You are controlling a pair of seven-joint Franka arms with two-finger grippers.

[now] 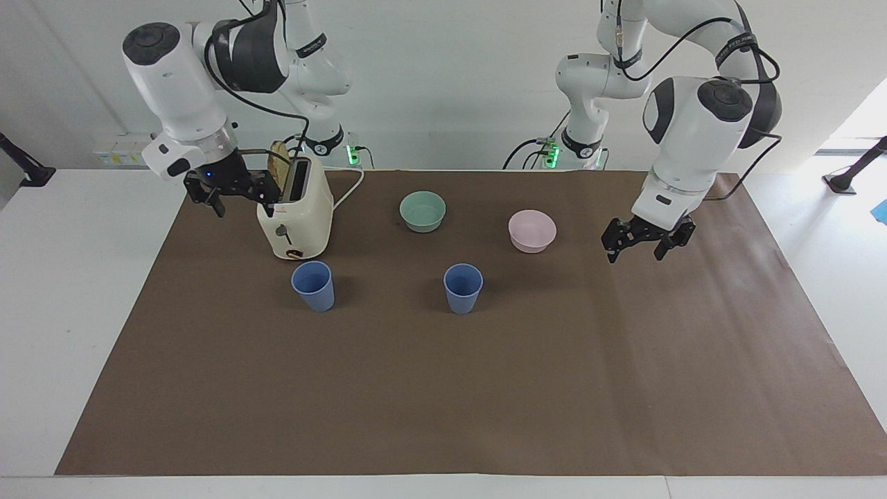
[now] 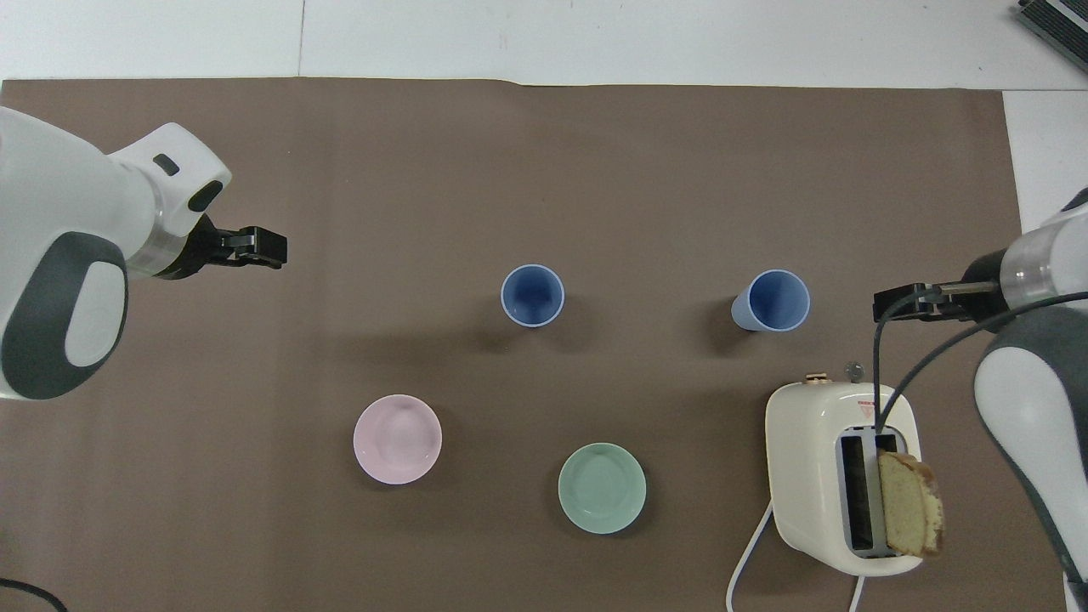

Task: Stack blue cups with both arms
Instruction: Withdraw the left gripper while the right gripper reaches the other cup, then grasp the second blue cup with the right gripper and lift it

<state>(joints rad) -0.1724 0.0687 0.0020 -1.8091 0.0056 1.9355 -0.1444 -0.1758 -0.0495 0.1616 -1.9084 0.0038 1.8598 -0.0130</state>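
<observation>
So the 2 small periwinkle-blue plastic cups sit upright on the brown paper sheet [image 1: 443,388] covering the white desk [image 1: 69,312], well apart from each other and not stacked. One blue cup [image 1: 463,287] [image 2: 532,295] is about mid-desk, the other blue cup [image 1: 313,285] [image 2: 772,300] stands just in front of the cream toaster [image 1: 294,215] [image 2: 837,476], which has a slice of bread [image 1: 280,170] [image 2: 911,503] sticking out of a slot. Closer to the robots there's a mint-green bowl [image 1: 423,211] [image 2: 602,488] and a pink bowl [image 1: 532,230] [image 2: 397,439].

The left gripper [image 1: 648,241] [image 2: 259,246] hangs over bare paper toward the left arm's end, jaws open, holding nothing. The right gripper [image 1: 235,194] [image 2: 905,302] is up beside the toaster at the right arm's end, jaws open too and empty. Neither touches a cup
</observation>
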